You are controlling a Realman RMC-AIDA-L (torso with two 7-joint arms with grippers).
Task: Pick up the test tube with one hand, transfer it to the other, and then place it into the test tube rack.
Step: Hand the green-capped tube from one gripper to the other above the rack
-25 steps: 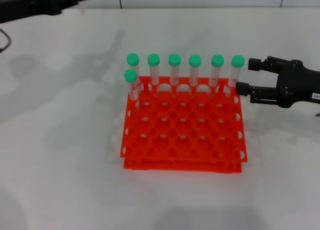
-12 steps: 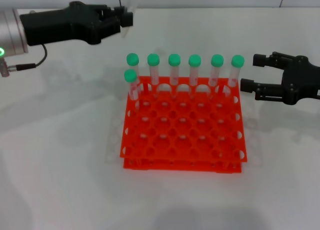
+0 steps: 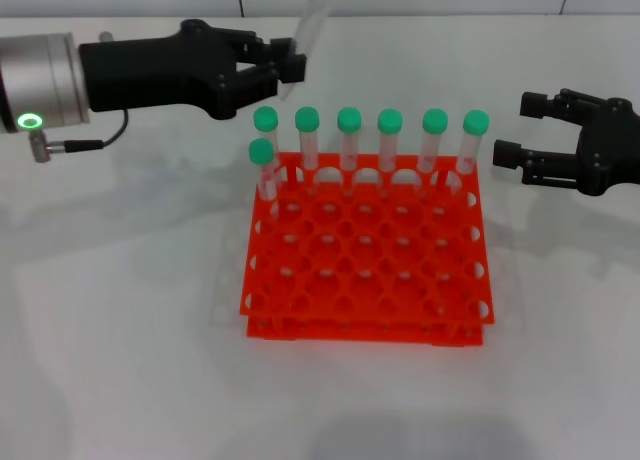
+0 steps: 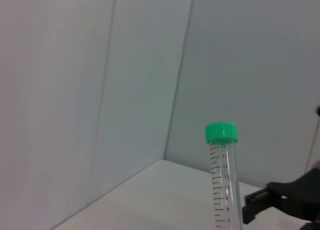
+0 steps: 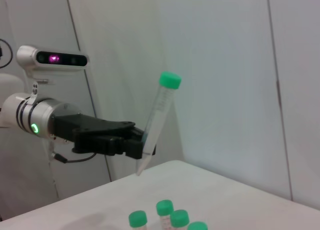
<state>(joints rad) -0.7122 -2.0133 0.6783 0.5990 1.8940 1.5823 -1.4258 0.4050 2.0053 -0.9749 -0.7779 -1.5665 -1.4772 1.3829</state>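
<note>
White table (image 3: 120, 310); orange-red test tube rack (image 3: 365, 270) standing on it, mid-table

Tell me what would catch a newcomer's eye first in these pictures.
The bright orange-red test tube rack at the table's center, with seven green-capped tubes standing along its far edge. Next, the left gripper behind it holds a test tube aloft, tilted, while the open right gripper waits beside the rack.

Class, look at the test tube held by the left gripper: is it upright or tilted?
Tilted. In the right wrist view the test tube leans, its green cap up and off to one side of the left gripper clamping its lower end.
</note>
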